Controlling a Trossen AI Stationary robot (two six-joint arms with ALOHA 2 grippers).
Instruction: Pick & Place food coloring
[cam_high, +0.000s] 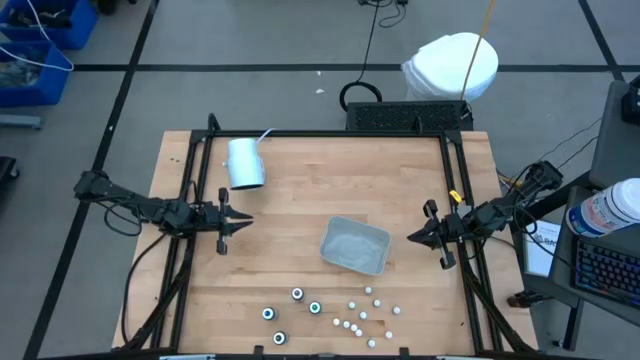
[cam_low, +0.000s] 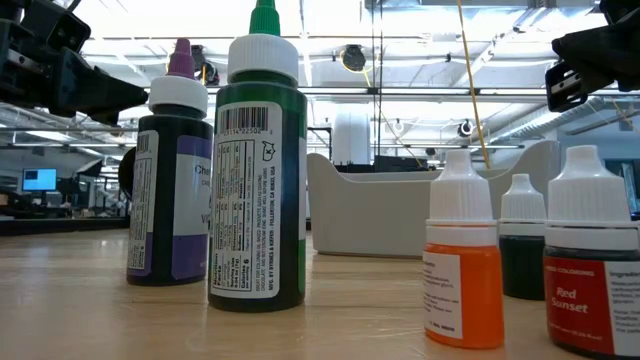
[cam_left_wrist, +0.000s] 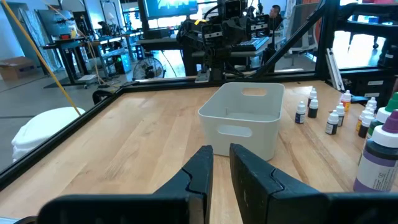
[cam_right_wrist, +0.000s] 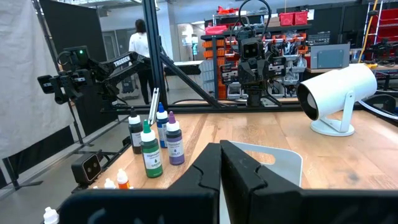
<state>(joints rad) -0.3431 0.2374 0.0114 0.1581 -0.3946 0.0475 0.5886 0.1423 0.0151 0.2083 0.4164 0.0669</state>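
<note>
Waiting at the start line, by the look of it: nothing has gone into the tray (cam_high: 354, 246) yet. Its grey floor shows bare from above, and the left wrist view looks into the tray and finds no bottle there either.

All the food coloring sits on the desk (cam_high: 300, 180) near the front edge. Four larger bottles (cam_high: 291, 311) stand in a loose cluster just left of centre, and the small white-capped bottles (cam_high: 366, 314) are scattered beside them to the right, a little apart from the tray's near side. Up close in the low view, the green bottle (cam_low: 257, 170) and the purple one (cam_low: 172, 170) stand upright, with an orange dropper (cam_low: 462, 250) off to the right.

Neither arm is on the job. The left gripper (cam_high: 232, 221) hovers over the desk's left side, fingers (cam_left_wrist: 199, 177) nearly together with a slim gap and nothing between them. The right gripper (cam_high: 418, 234) hangs at the right edge, fingers clenched tight and empty. Both sit well apart from the bottles.

So my read: zero placed, every bottle left to pick. A pale cylinder on a stand (cam_high: 245, 162) rests at the back left, uninvolved.
</note>
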